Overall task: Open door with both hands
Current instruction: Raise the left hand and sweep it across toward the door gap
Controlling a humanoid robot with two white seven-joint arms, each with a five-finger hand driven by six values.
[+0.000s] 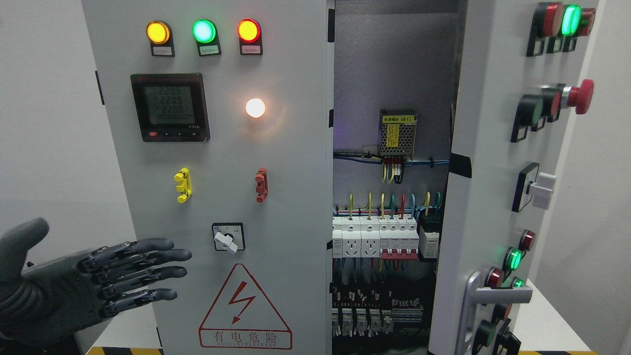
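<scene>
Our left hand (98, 281) at 8 o'clock, fingers straight and spread, grasping nothing, tips over left door's (222, 197) outer edge; contact we cannot tell. We judge flat pose suits pushing or hooking that edge. Right door (485, 162) at 3 o'clock already swung out, handle (493, 296) at 5 o'clock untouched. Gap between doors shows breakers (384, 236) and wiring inside cabinet. Left door looks closed. Our right hand not in view. Worktop (547, 325) under cabinet.
</scene>
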